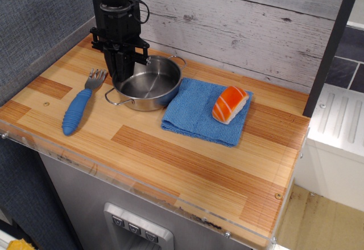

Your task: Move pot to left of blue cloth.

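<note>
The shiny steel pot [152,86] stands on the wooden counter, with its right rim touching or just over the left edge of the blue cloth [196,116]. One wire loop handle points front left and the other back right. My gripper [124,72] comes straight down at the pot's left rim and is letting go of that rim. The cloth lies flat to the right of the pot.
A salmon sushi piece [230,104] sits on the cloth's right part. A blue ribbed-handled fork [78,110] lies left of the pot. A plank wall runs behind the wooden counter [187,164], a grey wall is at the left, and a clear lip edges the front.
</note>
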`<state>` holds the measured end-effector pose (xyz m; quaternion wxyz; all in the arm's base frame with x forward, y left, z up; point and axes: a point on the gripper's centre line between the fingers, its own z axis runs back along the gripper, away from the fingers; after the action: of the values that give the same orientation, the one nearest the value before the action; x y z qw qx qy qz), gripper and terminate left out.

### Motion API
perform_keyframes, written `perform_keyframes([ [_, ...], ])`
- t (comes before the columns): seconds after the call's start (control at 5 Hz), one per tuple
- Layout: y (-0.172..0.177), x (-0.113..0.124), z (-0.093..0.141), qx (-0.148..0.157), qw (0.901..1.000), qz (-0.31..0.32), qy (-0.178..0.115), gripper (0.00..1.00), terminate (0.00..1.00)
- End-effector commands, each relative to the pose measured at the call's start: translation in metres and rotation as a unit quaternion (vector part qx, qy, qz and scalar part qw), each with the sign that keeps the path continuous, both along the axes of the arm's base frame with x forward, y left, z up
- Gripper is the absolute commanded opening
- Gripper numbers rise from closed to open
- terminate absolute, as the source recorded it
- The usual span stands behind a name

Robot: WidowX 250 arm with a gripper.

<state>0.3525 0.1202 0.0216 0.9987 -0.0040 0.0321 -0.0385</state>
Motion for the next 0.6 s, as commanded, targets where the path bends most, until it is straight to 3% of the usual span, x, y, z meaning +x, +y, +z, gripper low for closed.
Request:
perform_keyframes([
  [0.0,-0.004,-0.017,0.112,0.029,0.9882,0.000,-0.150,1.00,0.00],
  [0.2,-0.034,-0.019,0.136,0.016,0.9824,-0.040,-0.182,1.00,0.00],
  [0.4,-0.045,-0.020,0.137,0.002,0.9817,-0.056,-0.182,1.00,0.00],
])
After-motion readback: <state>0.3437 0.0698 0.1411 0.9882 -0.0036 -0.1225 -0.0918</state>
